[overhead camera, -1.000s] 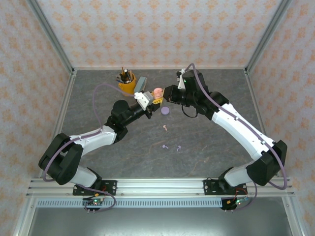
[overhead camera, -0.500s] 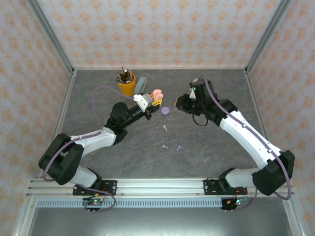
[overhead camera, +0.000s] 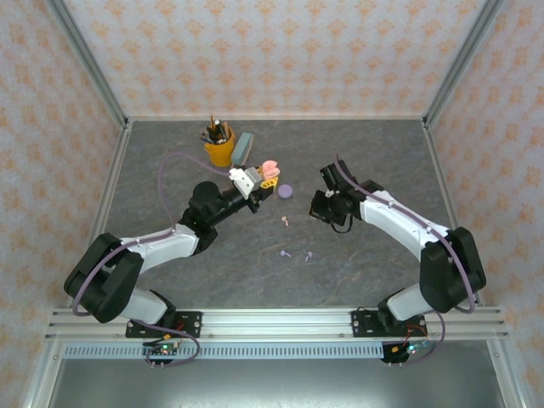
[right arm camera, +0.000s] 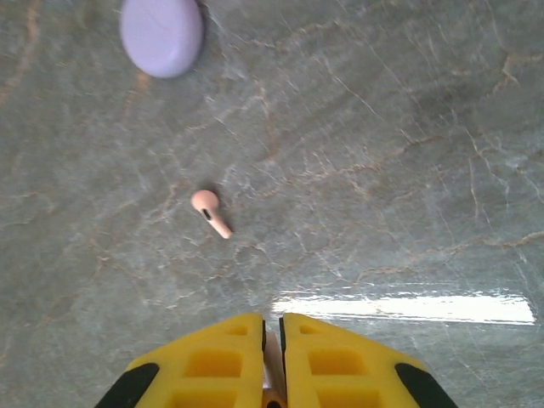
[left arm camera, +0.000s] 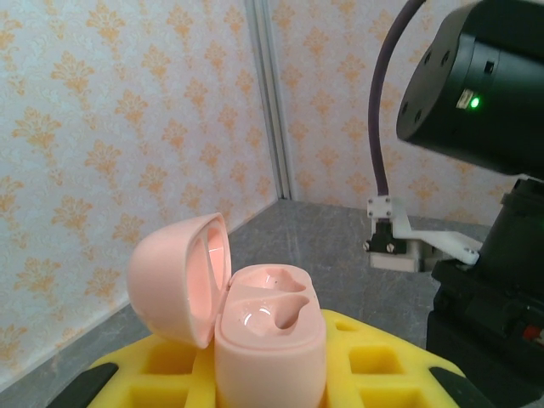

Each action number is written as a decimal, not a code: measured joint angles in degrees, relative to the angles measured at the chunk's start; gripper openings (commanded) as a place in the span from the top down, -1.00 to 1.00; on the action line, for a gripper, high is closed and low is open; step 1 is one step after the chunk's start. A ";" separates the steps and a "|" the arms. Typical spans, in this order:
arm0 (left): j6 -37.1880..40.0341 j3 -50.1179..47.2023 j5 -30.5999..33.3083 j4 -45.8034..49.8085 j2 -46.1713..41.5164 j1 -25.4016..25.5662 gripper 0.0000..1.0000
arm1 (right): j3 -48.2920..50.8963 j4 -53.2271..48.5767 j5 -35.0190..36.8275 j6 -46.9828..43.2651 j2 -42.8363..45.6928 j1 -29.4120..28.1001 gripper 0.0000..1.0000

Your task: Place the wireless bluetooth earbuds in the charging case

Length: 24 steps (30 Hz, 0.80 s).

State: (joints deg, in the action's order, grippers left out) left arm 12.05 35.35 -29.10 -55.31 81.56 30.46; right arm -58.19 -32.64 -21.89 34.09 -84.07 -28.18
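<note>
Left jaws tight around open pink case (left arm camera: 270, 340); right jaws narrow, above bare table (right arm camera: 408, 170).

Overhead, we look down from behind the arm bases (overhead camera: 161, 321) at 6 o'clock, far enough back to take in the whole table (overhead camera: 374, 280). At the left wrist we sit close behind the pink case (left arm camera: 270, 340), facing level toward the wall (left arm camera: 102, 127). At the right wrist we face straight down, low over the tabletop. The pink earbud (right arm camera: 210, 212) and lilac disc (right arm camera: 161, 34) at 11 o'clock there also lie in the overhead view.

Grey marbled tabletop (overhead camera: 382, 153) lies open at far right; orange pen cup (overhead camera: 219, 150) and grey rectangular block (overhead camera: 245, 145) obstruct the back, left of centre; lilac round disc (overhead camera: 286, 191) sits centrally.
</note>
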 measured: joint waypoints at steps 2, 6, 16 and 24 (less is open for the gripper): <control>0.17 -0.11 0.02 0.85 -0.17 0.28 1.00 | 0.00 0.07 -0.04 -0.02 -0.11 0.02 0.78; 1.51 -0.20 0.02 3.37 -0.20 1.07 1.00 | -1.09 -0.55 -0.15 -0.31 -1.88 0.11 0.78; 2.89 -0.28 0.04 5.75 -0.20 1.33 1.00 | -3.23 -6.91 -1.90 -2.64 -10.78 0.28 0.79; 2.84 -0.72 -0.04 5.60 -0.20 1.44 1.00 | -7.72 -15.78 -4.11 -6.16 -15.56 0.28 0.77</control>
State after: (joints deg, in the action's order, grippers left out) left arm 14.90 34.63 -29.15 -49.71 81.36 31.90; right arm -65.91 -48.42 -26.00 27.92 -99.63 -27.90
